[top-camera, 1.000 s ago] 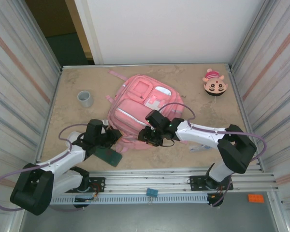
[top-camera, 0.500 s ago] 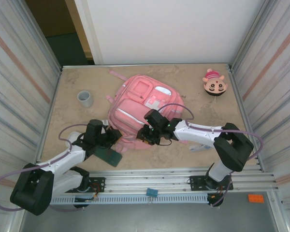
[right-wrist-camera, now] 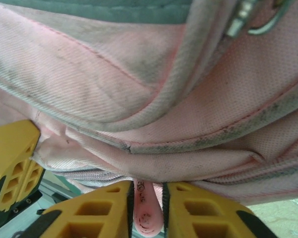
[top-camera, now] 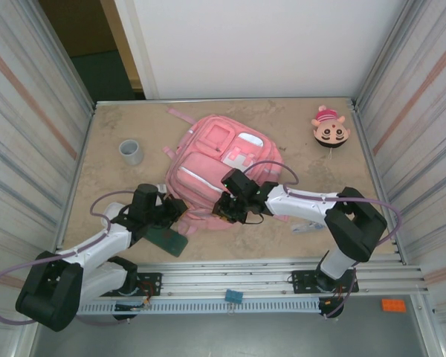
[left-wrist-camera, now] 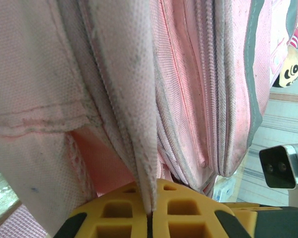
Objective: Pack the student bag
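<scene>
Lying front-up on the surface (top-camera: 297, 126): student bag (top-camera: 215, 160), long axis near-to-far, strap end (top-camera: 180, 115) toward the far-left corner. Pressed on a fold of its near-left edge, fingers (left-wrist-camera: 114, 214) of the left gripper (top-camera: 180, 212); pinching a pink pull tab (right-wrist-camera: 148, 213) at its near edge, fingers (right-wrist-camera: 99, 213) of the right gripper (top-camera: 223, 212)

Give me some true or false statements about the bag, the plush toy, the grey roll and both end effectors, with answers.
1. The left end effector is shut on a fabric fold of the student bag. True.
2. The plush toy is inside the bag. False: it lies on the table near the far right corner, apart from the bag.
3. The right end effector pinches a pink pull tab on the bag. True.
4. The grey roll rests on top of the bag. False: it stands on the table, left of the bag.
</scene>
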Available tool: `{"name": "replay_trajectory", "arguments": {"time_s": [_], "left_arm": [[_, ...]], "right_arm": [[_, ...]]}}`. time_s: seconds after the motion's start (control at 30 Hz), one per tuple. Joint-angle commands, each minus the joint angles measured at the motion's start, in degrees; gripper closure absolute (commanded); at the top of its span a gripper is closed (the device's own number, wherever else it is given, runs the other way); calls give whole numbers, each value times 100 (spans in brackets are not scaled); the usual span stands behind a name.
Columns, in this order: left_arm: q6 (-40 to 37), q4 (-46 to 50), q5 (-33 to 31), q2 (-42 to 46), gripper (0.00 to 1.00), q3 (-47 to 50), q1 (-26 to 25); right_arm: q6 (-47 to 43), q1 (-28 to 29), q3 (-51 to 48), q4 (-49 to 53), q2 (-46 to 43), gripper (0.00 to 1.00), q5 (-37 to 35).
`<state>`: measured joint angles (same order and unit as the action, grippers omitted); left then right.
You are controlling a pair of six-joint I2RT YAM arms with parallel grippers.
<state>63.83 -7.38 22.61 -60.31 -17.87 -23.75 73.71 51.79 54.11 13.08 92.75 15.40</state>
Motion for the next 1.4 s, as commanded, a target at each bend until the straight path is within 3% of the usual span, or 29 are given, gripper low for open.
{"name": "replay_trajectory", "arguments": {"time_s": [0.0, 0.23, 0.77, 0.8, 0.93, 1.13, 1.2, 1.27, 1.37], "left_arm": [[-2, -29, -99, 42, 96, 82, -42], [-209, 397, -234, 288, 96, -7, -41], [-453, 1005, -539, 942, 96, -46, -42], [-449, 990, -522, 943, 95, -50, -42], [-487, 845, -386, 942, 94, -66, -42], [-649, 634, -59, 1033, 95, -107, -46], [-696, 873, -62, 1119, 83, -235, -60], [-1049, 1345, -141, 1279, 58, -504, -67], [-2010, 1993, -276, 1542, 47, -963, -71]], "right_arm": [[60, 50, 65, 88, 131, 85, 81], [-423, 21, 118, 775, -188, 97, -39], [-1582, -446, -174, 803, -903, 100, 537], [-1665, -419, -151, 762, -878, 98, 640], [-1960, -76, 290, 1033, -631, 64, 715], [-2573, 472, 1365, 2027, -54, 57, -377], [-2628, 538, 1490, 2150, 49, 56, -675], [-2675, 543, 1475, 2136, -23, 56, -865], [-2832, 543, 1242, 1908, -431, 55, -1252]]}}
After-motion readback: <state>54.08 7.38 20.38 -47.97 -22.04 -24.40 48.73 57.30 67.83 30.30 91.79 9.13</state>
